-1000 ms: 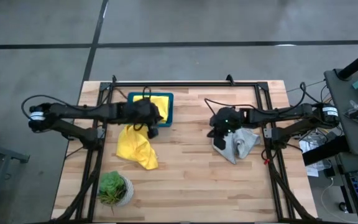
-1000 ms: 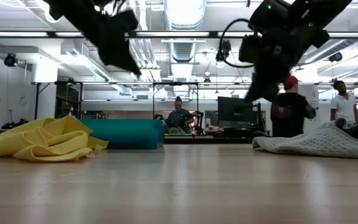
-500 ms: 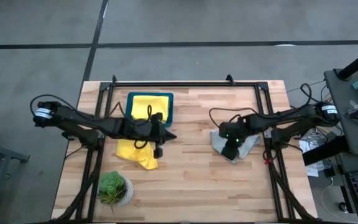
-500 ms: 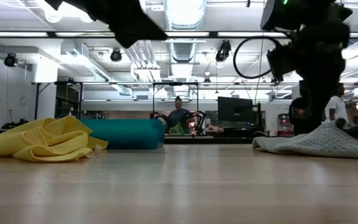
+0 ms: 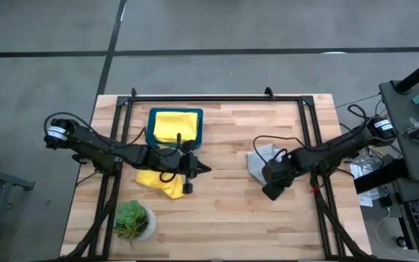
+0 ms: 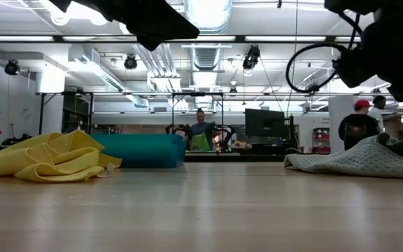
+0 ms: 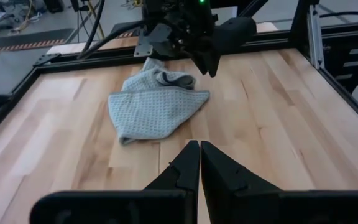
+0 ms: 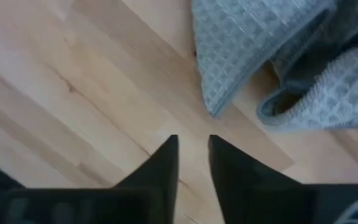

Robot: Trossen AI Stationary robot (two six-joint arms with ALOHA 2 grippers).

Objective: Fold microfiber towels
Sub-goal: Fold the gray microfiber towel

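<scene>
I am looking down on the wooden tabletop (image 5: 224,211) with both arms reaching in toward the middle. My left end effector (image 5: 204,169) is hanging over the boards just beside the crumpled yellow towel (image 5: 160,182), not touching it, and in the left wrist view its two dark fingers (image 7: 188,163) are pressed together with nothing between them. That yellow towel is lying in a loose heap on the left half of the tabletop, between the teal tray (image 5: 151,125) and the potted plant (image 5: 132,220). A second yellow towel (image 5: 177,125) is lying flat inside the tray.

My right end effector (image 5: 270,191) is hovering over bare wood right at the near edge of the grey towel (image 5: 262,158). In the right wrist view I am seeing its fingers (image 8: 160,167) standing slightly apart, a narrow gap between the tips, and they are pinching nothing; a corner of the grey waffle-weave cloth is lying just ahead of them, apart from the tips. The grey towel is sitting rumpled on the right half of the tabletop, partly hidden under the right arm in the high view, with one fold curling up on itself.

From the low view I am seeing the yellow heap at the left, the tray's teal wall behind it, and the grey towel at the right edge. Beyond the tabletop, people (image 6: 200,131) are standing in the room.
</scene>
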